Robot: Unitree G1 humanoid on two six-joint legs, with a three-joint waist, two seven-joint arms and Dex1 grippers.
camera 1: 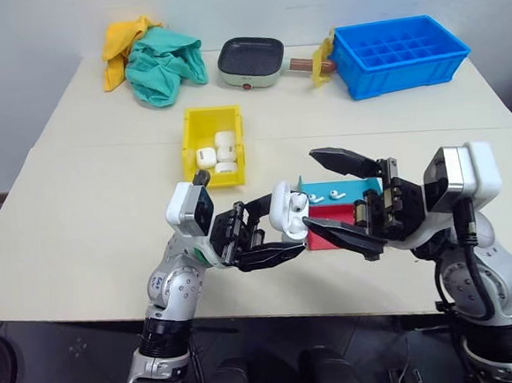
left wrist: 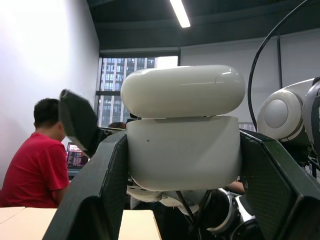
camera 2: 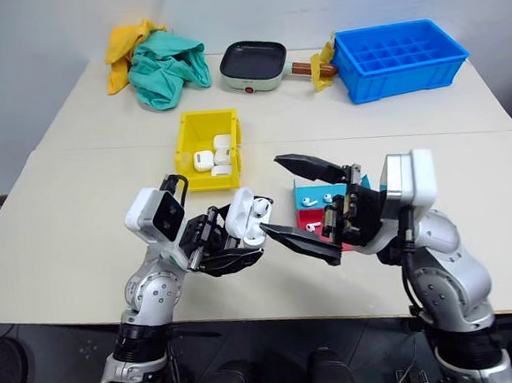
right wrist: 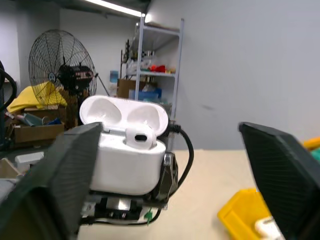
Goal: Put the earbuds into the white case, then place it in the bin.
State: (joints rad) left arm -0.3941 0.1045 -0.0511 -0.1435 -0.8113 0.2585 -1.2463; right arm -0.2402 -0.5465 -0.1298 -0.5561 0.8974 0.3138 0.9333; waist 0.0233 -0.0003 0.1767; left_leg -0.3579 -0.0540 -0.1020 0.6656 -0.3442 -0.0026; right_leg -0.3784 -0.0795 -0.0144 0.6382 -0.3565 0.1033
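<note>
My left gripper [camera 1: 284, 228] is shut on the white case [camera 1: 289, 210], held up above the table's front edge with its lid flipped open. One earbud [right wrist: 139, 137] sits in a socket of the case. My right gripper [camera 1: 311, 192] stands wide open just right of the case, its two fingers above and below it and apart from it. Two more earbuds [camera 1: 315, 198] lie on the teal tray [camera 1: 362, 188] behind the grippers, and one [camera 2: 310, 226] lies on the red tray. The yellow bin [camera 1: 190, 148] stands further back, left of centre.
Several white cases [camera 1: 221, 152] lie in the bin. At the back of the table are a blue gridded crate [camera 1: 400, 51], a small pan [camera 1: 250, 61], and green [camera 1: 166, 65] and yellow [camera 1: 124, 42] cloths. A person in red [left wrist: 37, 165] sits in the room.
</note>
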